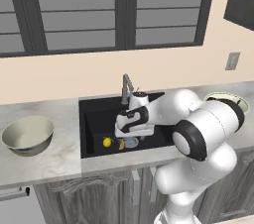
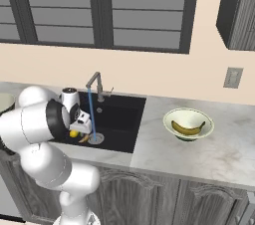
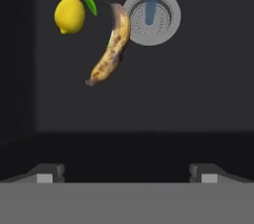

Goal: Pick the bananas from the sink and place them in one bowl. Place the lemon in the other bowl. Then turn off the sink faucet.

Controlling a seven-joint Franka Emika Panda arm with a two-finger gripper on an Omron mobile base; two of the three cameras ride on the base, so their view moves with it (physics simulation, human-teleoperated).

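On the floor of the black sink (image 3: pixel 198 79) a blotchy brown banana (image 3: pixel 111 47) lies between the lemon (image 3: pixel 69 15) and the round drain (image 3: pixel 163 32). My gripper (image 3: pixel 127 173) hangs open above them, short of the banana, with nothing between its fingertips (image 3: pixel 47 173). From the left base, the lemon (image 1: pixel 106 141) and banana (image 1: pixel 121 143) sit just below my hand. Another banana (image 2: pixel 188 128) lies in the pale green-rimmed bowl (image 2: pixel 199 114) right of the sink. The grey-beige bowl (image 1: pixel 28 135) stands on the left counter. Water (image 2: pixel 91 112) runs from the faucet (image 2: pixel 95 83).
The marble counter (image 2: pixel 164 154) runs on both sides of the sink. Windows (image 1: pixel 114 5) fill the wall behind, and a wall socket (image 2: pixel 232 77) sits to the right. A dark upper cabinet (image 2: pixel 239 10) hangs at the far right.
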